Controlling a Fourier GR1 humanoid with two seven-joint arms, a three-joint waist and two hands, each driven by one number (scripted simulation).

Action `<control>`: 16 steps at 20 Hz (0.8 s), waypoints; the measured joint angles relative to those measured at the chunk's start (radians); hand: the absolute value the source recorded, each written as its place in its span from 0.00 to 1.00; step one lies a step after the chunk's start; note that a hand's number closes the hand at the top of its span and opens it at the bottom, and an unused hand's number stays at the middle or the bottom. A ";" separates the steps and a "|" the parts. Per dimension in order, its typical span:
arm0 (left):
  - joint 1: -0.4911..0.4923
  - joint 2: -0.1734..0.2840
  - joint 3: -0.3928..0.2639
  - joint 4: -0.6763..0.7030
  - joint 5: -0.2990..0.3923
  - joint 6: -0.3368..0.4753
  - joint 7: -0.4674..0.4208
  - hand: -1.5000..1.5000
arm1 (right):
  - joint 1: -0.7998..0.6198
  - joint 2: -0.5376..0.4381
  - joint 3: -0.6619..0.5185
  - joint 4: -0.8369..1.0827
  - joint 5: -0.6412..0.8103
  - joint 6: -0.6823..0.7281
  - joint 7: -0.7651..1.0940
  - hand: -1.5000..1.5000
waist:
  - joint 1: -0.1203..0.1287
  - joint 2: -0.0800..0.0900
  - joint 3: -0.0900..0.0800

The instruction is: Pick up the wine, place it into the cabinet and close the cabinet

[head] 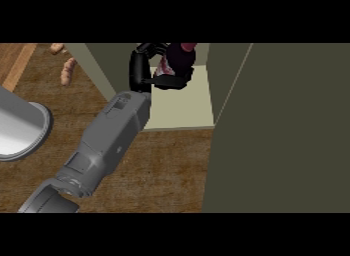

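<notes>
a grey forearm is crossing the view from seven o'clock toward twelve o'clock, ending in a black hand (152, 67) inside the open cabinet (185, 105). the fingers are curling round the dark red wine (179, 56), which is sitting over the pale cabinet floor at twelve o'clock. the cabinet's dark door (289, 130) is filling the three o'clock side. a grey cylinder (12, 130) is standing at nine o'clock on the wooden counter (156, 170). small tan items (67, 70) are lying at eleven o'clock.
</notes>
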 measured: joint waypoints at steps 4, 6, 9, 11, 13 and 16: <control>-0.036 -0.003 0.031 0.050 0.026 -0.007 0.000 1.00 | 0.009 0.008 0.014 0.000 -0.002 0.006 -0.008 0.00 | -0.008 0.003 0.000; -0.042 -0.003 0.054 0.063 0.040 -0.023 0.001 1.00 | 0.022 0.008 0.009 -0.002 -0.003 0.009 -0.013 0.00 | -0.007 0.002 0.000; -0.046 -0.006 0.089 0.083 0.066 -0.058 -0.023 1.00 | 0.031 0.013 0.020 0.001 -0.002 0.015 -0.028 0.00 | -0.013 0.004 0.001; -0.045 -0.005 0.103 0.099 0.075 -0.080 -0.037 1.00 | 0.031 0.015 0.019 0.004 -0.003 0.019 -0.037 0.00 | -0.014 0.005 0.001; -0.054 -0.005 0.115 0.118 0.082 -0.090 -0.048 1.00 | 0.015 0.018 0.026 0.005 -0.001 0.012 -0.026 0.00 | -0.018 0.006 0.001; -0.056 -0.004 0.130 0.141 0.081 -0.100 -0.070 1.00 | 0.023 0.025 0.045 0.004 0.002 0.007 -0.031 0.00 | -0.018 0.006 0.001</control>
